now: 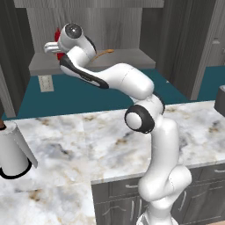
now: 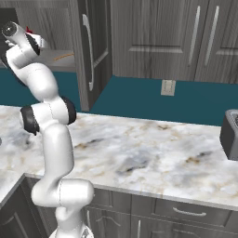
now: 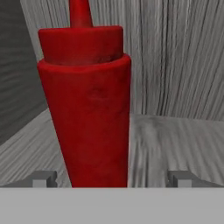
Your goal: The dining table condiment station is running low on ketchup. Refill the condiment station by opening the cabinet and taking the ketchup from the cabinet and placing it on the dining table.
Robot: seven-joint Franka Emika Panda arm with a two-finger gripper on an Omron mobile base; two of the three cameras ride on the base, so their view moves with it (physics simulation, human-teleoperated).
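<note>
Standing upright on the grey shelf (image 3: 183, 135) inside the open dark grey wood-grain cabinet (image 2: 95, 46), the red ketchup squeeze bottle (image 3: 89, 113) sits between the gripper (image 3: 111, 178)'s wide-spread fingers, ungrasped.

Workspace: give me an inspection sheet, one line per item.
Surface: marble counter, bare in the middle.
Job's things: ketchup upright on the cabinet shelf; cabinet door swung open.
Clutter: a thin orange thing lies on the shelf; a white cylinder at the counter's left; a dark box at its right.
Gripper: gripper open, a finger on each side of the ketchup base, not closed on it.
Cables: nothing seen.
Surroundings: teal wall with an outlet; grey drawers below.
</note>
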